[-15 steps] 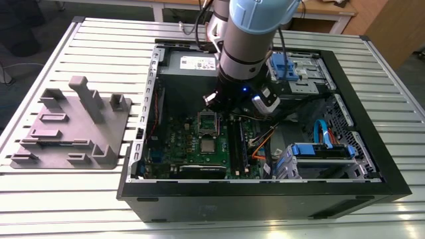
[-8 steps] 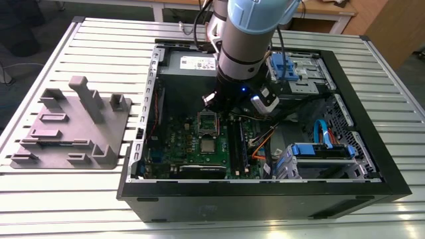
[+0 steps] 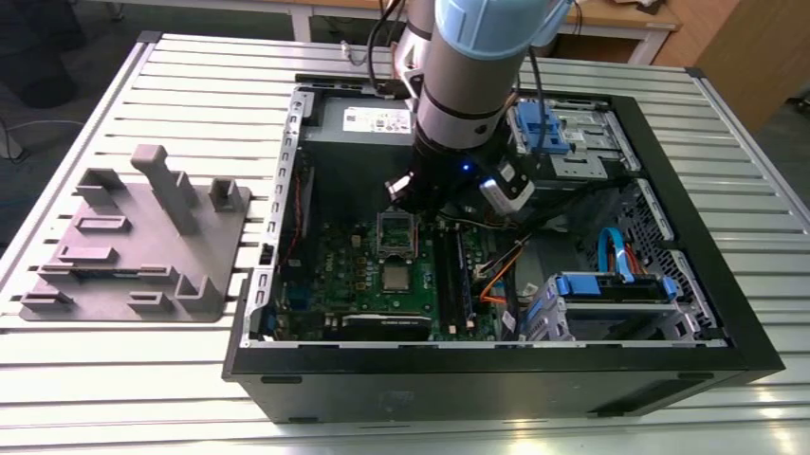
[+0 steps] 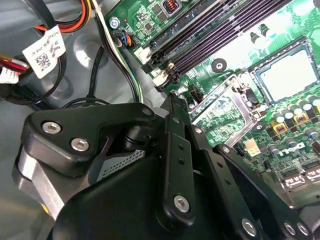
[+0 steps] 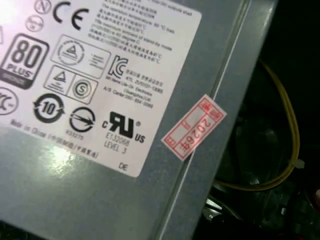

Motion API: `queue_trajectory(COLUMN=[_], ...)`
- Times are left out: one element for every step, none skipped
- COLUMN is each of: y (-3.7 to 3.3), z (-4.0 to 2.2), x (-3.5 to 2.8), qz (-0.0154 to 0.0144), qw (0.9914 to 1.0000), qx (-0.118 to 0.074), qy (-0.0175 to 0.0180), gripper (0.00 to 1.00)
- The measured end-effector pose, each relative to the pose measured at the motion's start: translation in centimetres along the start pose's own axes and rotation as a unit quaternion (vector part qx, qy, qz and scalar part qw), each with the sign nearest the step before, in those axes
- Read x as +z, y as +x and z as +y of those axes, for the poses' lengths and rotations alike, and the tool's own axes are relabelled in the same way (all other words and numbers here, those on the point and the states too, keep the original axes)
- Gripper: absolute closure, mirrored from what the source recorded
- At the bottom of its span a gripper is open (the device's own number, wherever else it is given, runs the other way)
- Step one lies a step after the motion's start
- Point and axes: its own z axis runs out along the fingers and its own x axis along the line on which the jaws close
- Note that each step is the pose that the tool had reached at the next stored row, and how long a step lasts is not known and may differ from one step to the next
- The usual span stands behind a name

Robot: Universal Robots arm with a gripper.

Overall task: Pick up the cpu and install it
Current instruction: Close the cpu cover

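Note:
The cpu (image 3: 396, 277) is a small silvery square lying flat in the dark socket on the green motherboard (image 3: 332, 275), inside the open computer case. The second wrist view shows the cpu (image 4: 290, 72) with the metal socket frame (image 4: 225, 107) swung open beside it. That frame (image 3: 396, 231) stands upright just behind the cpu. My gripper (image 3: 424, 202) hangs low in the case, over the frame and a little behind the cpu, apart from it. Its black links (image 4: 175, 150) cover the near part of the second wrist view.
The case walls (image 3: 272, 237) box in the board. The grey power supply (image 3: 374, 118) (image 5: 100, 165) sits at the back, with blue drive cages (image 3: 608, 284) and loose cables (image 3: 500, 275) toward the exterior view's right. A grey fixture (image 3: 139, 237) lies on the slatted table (image 3: 127, 379).

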Motion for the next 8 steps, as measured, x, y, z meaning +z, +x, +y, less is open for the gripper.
queue_trajectory(y=[0.01,0.01,0.02,0.03,0.04,0.04,0.04,0.04], z=[-0.01,-0.02,-0.04,-0.06,-0.07,-0.08,-0.08,-0.08], x=[-0.11,-0.2,-0.31,-0.4,-0.45,-0.45,-0.45,-0.46], qz=[0.0,0.0,0.0001,0.0001,0.0002,0.0001,0.0001,0.0001], qw=[1.0,1.0,1.0,0.99999,0.99999,0.99999,0.99999,0.99999], qx=[-0.001,-0.002,-0.003,-0.004,-0.004,-0.004,-0.004,-0.005], qy=[0.0,0.0,0.0,0.0,-0.0001,-0.0001,-0.0001,-0.0001], gripper=[0.89,0.89,0.89,0.89,0.89,0.89,0.89,0.89])
